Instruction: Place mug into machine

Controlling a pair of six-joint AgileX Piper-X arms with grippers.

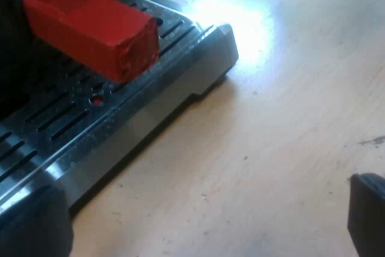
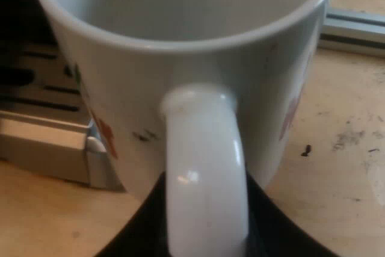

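A white mug [image 2: 180, 70] with red and green marks on its side stands upright, its handle [image 2: 204, 173] facing the camera. My right gripper [image 2: 204, 233] is shut on that handle, with a black finger [image 2: 135, 233] pressed against either side. The mug is just off the corner of the machine's slotted metal drip tray [image 2: 42, 148]. My left gripper [image 1: 201, 221] is open and holds nothing, low over the wooden table beside the drip tray [image 1: 78, 124]. The holder's red handle end [image 1: 90, 28] sticks out above the tray.
The wooden table [image 1: 289, 118] stretches away from the tray's edge, bare and brightly lit. A metal rail [image 2: 355, 28] lies on the table beyond the mug.
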